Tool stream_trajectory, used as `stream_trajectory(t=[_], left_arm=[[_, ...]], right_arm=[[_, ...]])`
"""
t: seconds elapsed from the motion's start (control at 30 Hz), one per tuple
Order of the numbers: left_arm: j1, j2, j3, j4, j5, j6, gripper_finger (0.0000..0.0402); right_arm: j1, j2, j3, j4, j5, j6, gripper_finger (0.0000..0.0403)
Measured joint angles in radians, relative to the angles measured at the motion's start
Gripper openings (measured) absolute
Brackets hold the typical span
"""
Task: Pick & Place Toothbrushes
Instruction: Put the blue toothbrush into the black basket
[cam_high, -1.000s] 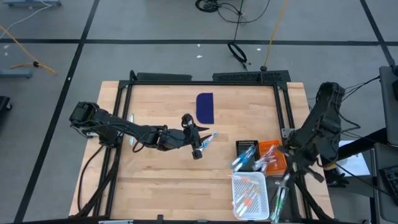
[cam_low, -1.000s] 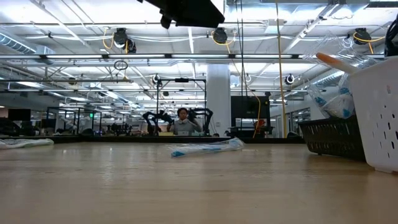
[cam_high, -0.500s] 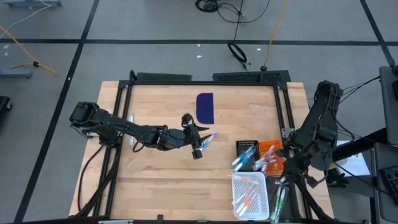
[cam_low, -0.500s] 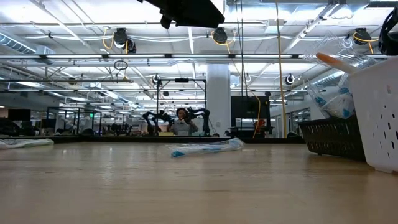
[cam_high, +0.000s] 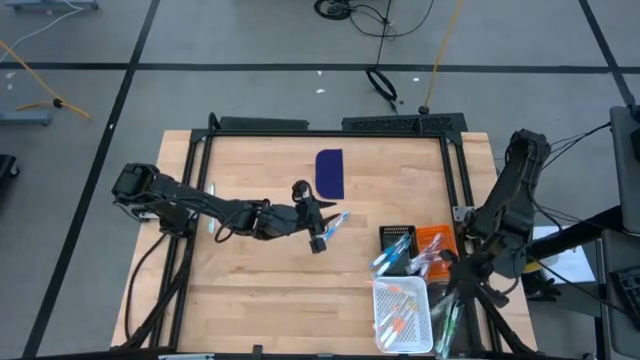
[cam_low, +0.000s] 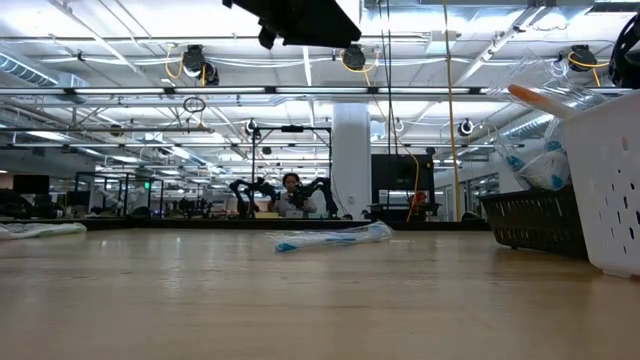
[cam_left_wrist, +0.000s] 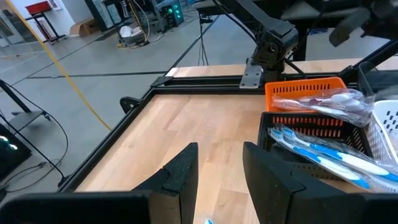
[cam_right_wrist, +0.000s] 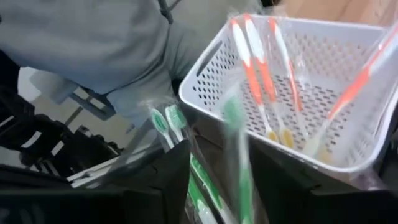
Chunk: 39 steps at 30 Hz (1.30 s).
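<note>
A light blue toothbrush in a clear wrapper lies flat on the table's middle; in the low view this toothbrush rests along its length. My left gripper hovers above it, open, fingers apart in the left wrist view. My right gripper hangs at the right near corner beside the white basket, open. A wrapped green toothbrush shows blurred between its fingers, above more green toothbrushes. My right gripper has the blurred green toothbrush's wrapper in the gap between its parted fingers, upright along them; whether either finger touches it I cannot tell.
The white basket holds orange toothbrushes. A black basket with blue toothbrushes and an orange basket stand behind it. A dark blue flat rectangle lies toward the far edge. Another wrapped toothbrush lies at the table's left.
My right gripper has sunk and drifted toward the table's near edge, beside the white basket's right side, with its wrist rolling a little.
</note>
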Motion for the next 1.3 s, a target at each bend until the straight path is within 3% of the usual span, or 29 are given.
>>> stream_trajectory(t=[0.2,0.43,0.6,0.73,0.83,1.03,1.3], left_arm=[[0.009,0.0,0.0,0.0,0.0,0.001,0.0127],[0.015,0.0,0.0,0.0,0.0,-0.024,0.0127],[0.015,0.0,0.0,-0.002,0.0,-0.076,0.0127],[0.015,0.0,0.0,-0.036,0.009,-0.135,0.0127],[0.015,0.0,0.0,-0.102,0.029,-0.201,0.0127],[0.033,0.001,0.0,-0.234,0.031,-0.337,0.0127],[0.067,0.021,0.0,-0.287,0.087,-0.456,0.0127]], right_arm=[[0.0,0.0,-0.023,0.06,-0.031,0.024,0.0171],[-0.002,-0.005,-0.024,0.126,-0.034,-0.069,0.0161],[-0.003,-0.005,-0.024,0.167,0.17,-0.172,0.0154],[-0.021,-0.005,-0.024,0.226,0.457,-0.252,0.0149],[-0.069,-0.005,-0.024,0.236,0.56,-0.281,0.0144],[-0.241,-0.005,-0.024,0.283,0.555,-0.359,0.0135],[-0.489,-0.003,-0.024,0.31,0.526,-0.446,0.013]])
